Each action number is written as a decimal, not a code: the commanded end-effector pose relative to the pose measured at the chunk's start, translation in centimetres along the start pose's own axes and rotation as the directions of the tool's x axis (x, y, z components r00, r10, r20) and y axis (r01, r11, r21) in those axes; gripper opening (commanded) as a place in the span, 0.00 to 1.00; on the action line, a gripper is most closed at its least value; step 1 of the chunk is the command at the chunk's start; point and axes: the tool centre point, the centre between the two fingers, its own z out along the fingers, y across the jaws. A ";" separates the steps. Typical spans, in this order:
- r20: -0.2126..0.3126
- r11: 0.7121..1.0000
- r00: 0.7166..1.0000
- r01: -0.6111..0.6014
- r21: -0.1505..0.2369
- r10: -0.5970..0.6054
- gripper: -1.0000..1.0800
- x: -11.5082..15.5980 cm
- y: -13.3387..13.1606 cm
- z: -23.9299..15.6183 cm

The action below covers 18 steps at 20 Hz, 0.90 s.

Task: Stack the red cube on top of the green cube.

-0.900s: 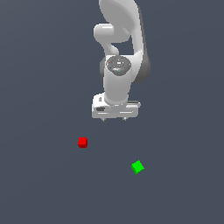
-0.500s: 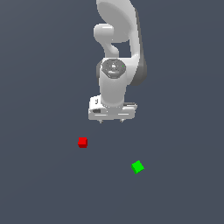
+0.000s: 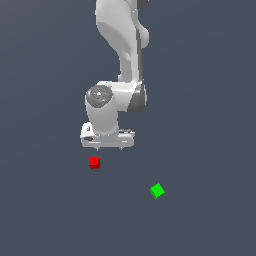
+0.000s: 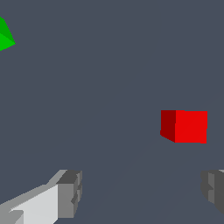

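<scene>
The red cube (image 3: 94, 162) lies on the dark floor, just below my gripper in the exterior view. The green cube (image 3: 157, 190) lies apart from it, toward the exterior view's right and nearer the camera. My gripper (image 3: 108, 148) hangs above the floor, close over the red cube and slightly toward the exterior view's right of it. Its jaws stand wide apart and hold nothing. In the wrist view the red cube (image 4: 184, 126) sits beyond the fingertips (image 4: 70, 194), nearer one finger, and the green cube (image 4: 5, 37) shows at the picture's edge.
A plain dark grey floor (image 3: 210, 100) spreads all around. The white arm (image 3: 122, 45) rises above the gripper.
The arm has swung toward the exterior view's left and come lower, bringing the gripper close over the red cube. Both cubes stayed where they were.
</scene>
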 end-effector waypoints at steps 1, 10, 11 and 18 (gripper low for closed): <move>-0.007 1.000 1.000 -0.008 0.003 0.008 0.96 0.7 2.4 1.3; -0.022 1.000 0.999 -0.025 0.013 0.025 0.96 2.4 7.2 3.9; -0.023 1.000 0.999 -0.025 0.014 0.026 0.96 2.5 7.5 4.0; -0.023 1.000 0.999 -0.028 0.014 0.028 0.96 2.6 7.9 4.3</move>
